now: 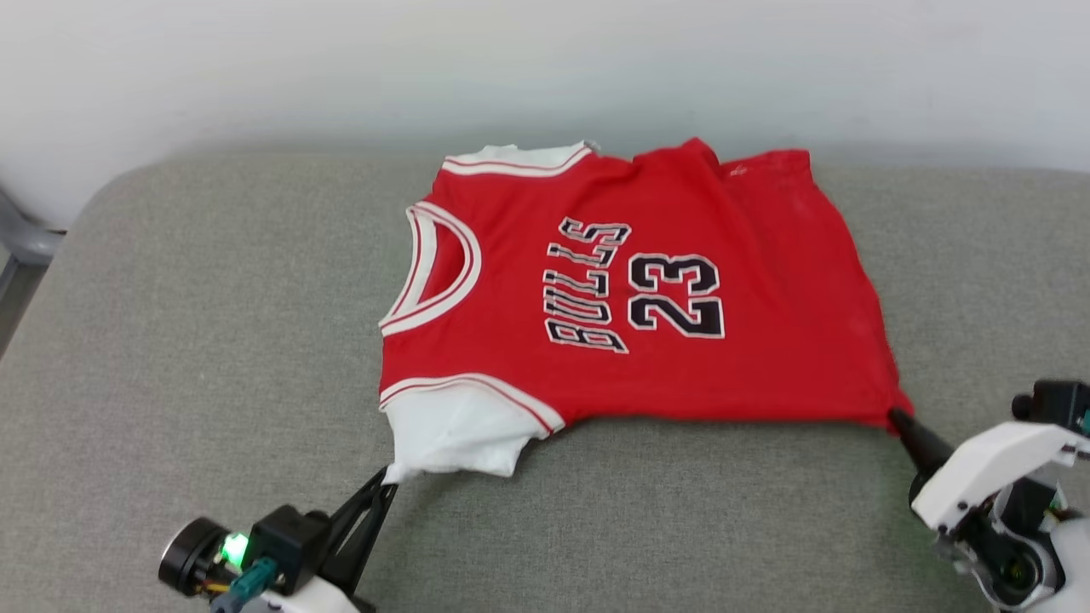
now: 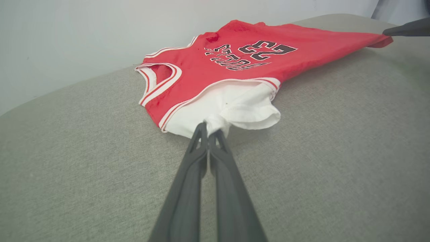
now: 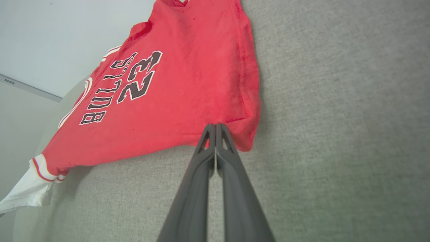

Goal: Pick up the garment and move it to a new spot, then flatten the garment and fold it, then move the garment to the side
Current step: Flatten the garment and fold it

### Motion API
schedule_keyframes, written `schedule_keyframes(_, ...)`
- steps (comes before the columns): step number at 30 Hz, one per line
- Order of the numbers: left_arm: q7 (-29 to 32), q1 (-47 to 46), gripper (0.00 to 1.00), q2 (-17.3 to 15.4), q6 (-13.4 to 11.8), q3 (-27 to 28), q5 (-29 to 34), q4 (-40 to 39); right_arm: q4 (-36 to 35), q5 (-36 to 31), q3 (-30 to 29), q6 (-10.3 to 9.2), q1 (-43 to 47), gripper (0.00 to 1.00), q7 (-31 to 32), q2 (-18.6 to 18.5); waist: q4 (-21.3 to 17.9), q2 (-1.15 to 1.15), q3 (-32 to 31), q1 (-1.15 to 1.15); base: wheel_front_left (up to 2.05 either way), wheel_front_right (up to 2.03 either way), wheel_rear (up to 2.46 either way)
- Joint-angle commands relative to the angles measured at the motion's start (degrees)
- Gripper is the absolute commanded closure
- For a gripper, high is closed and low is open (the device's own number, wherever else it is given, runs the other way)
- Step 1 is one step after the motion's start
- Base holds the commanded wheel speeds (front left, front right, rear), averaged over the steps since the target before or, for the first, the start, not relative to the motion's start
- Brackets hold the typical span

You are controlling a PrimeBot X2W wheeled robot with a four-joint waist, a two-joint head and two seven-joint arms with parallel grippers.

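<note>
Right gripper (image 3: 215,129): fingers pressed together, clamping the hem corner of the garment (image 3: 174,84) (red, "BULLS 23" print facing up), which lies on the grey cushion (image 3: 336,134).

The grey cushion (image 1: 213,340) is bare across roughly its left third, from near edge to far edge, so there is wide passage there. The garment (image 1: 647,298) covers the middle and reaches nearly to the far edge, where the pale wall (image 1: 545,68) rises and closes off any approach from behind. A bare strip runs along the near edge, bounded by the left gripper (image 1: 387,481), its fingers pinched on the white sleeve, and the right gripper (image 1: 898,419), clamped on the hem's near corner. Right of the garment, open cushion runs to the right edge. A grey bar (image 1: 25,238) stands beyond the left edge.
</note>
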State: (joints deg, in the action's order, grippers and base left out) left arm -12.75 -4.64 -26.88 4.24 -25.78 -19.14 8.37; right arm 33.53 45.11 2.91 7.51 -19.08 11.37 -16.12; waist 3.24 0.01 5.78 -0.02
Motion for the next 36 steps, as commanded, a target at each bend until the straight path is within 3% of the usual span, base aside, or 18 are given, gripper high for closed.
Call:
schedule_keyframes(1, 0.4, 1.8, 1.00, -0.7, -0.5, 0.0, -0.4, -0.7, -1.6, 1.0, -0.2, -0.05, 2.4, 1.00, 1.2, 0.2, -0.4, -0.01, -1.8, 0.02, 0.00, 0.00, 0.00)
schedule_keyframes(11, 4.3, 14.0, 1.00, -3.5, -1.4, -0.9, -4.2, -7.9, -14.0, 1.9, -3.2, -0.05, 16.7, 1.00, 11.1, -2.1, -0.9, -0.01, -5.2, 0.02, 0.00, 0.00, 0.00)
schedule_keyframes(17, 7.0, 19.7, 1.00, -6.6, 0.3, -2.7, -6.5, -13.3, -22.4, 2.2, -6.4, -0.05, 25.9, 1.00, 19.0, -1.7, -0.1, -0.01, -5.8, 0.02, 0.00, 0.00, 0.00)
schedule_keyframes(21, 6.3, 20.2, 1.00, -7.5, -0.5, -1.5, -7.2, -15.6, -28.9, 1.8, -9.3, -0.05, 30.1, 1.00, 22.5, -0.4, 0.4, -0.01, -4.9, 0.02, 0.00, 0.00, 0.00)
schedule_keyframes(27, 3.5, 16.4, 1.00, -6.8, -1.6, 0.7, -6.5, -17.8, -35.6, 0.4, -13.7, -0.05, 30.2, 1.00, 26.0, 2.8, 0.4, -0.01, -2.9, 0.02, 0.00, 0.00, 0.00)
schedule_keyframes(36, 3.9, 6.3, 1.00, -7.1, -0.3, 2.3, -5.7, -16.3, -38.7, -3.0, -15.8, -0.04, 22.4, 1.00, 29.7, 5.2, -0.8, -0.01, 1.1, 0.02, 0.00, 0.00, 0.00)
